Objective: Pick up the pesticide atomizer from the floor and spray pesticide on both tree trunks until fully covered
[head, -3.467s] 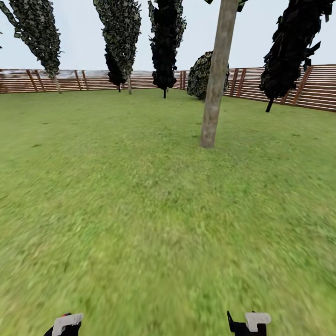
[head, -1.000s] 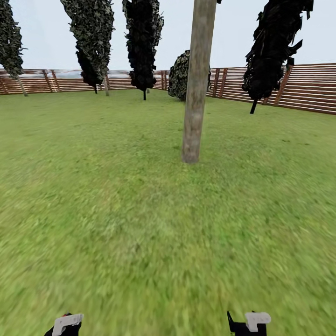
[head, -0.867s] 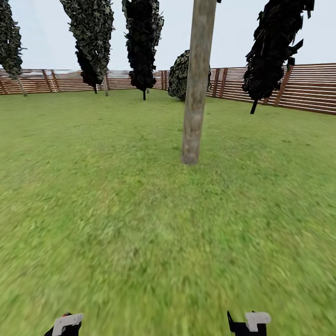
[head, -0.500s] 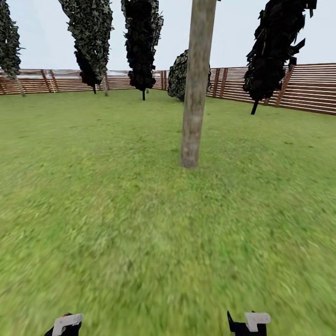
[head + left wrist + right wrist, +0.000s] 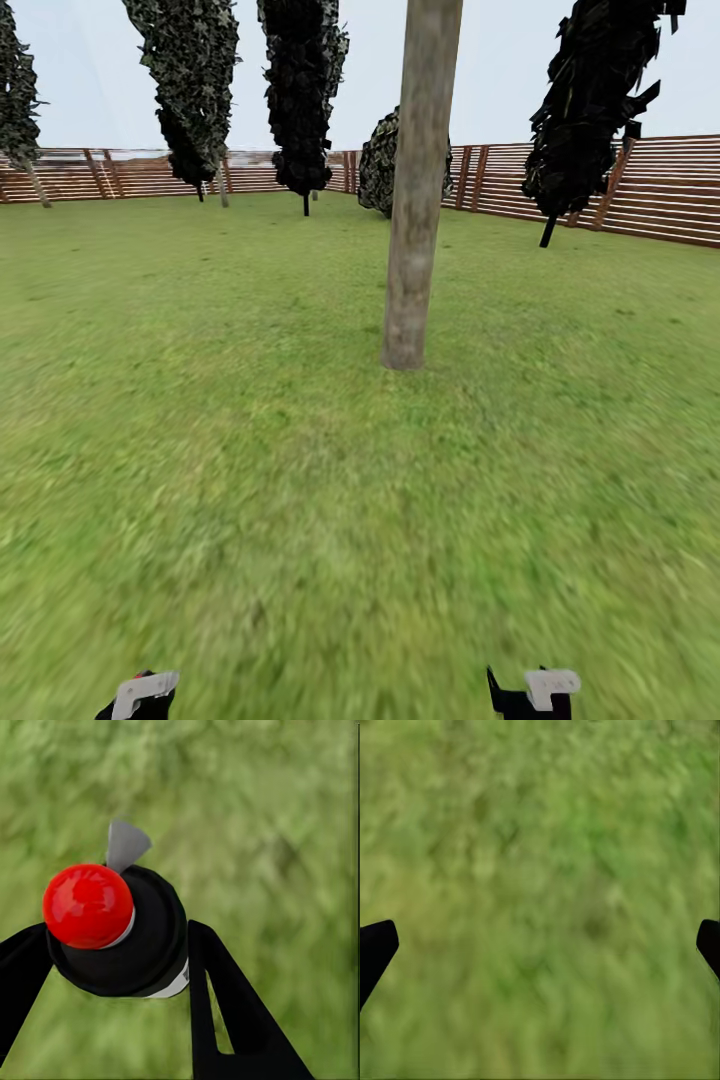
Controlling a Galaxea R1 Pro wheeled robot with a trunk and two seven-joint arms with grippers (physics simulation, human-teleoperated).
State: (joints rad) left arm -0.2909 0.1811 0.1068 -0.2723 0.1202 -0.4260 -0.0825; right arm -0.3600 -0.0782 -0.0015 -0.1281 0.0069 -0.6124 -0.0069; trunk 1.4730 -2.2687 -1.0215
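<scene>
Standing on the grass of a fenced garden, facing a thick, bare, mottled grey-brown tree trunk straight ahead, rooted in the lawn and rising out of frame. Beyond it, dark leafy trees and a bush before the brown slatted fence. Left gripper clamped on the atomizer, black body between the two fingers, red cap and grey nozzle facing the wrist camera, held over grass. Right gripper spread wide apart, holding nothing, above grass. Both grippers low at the head view's bottom edge, well apart from the trunk.
</scene>
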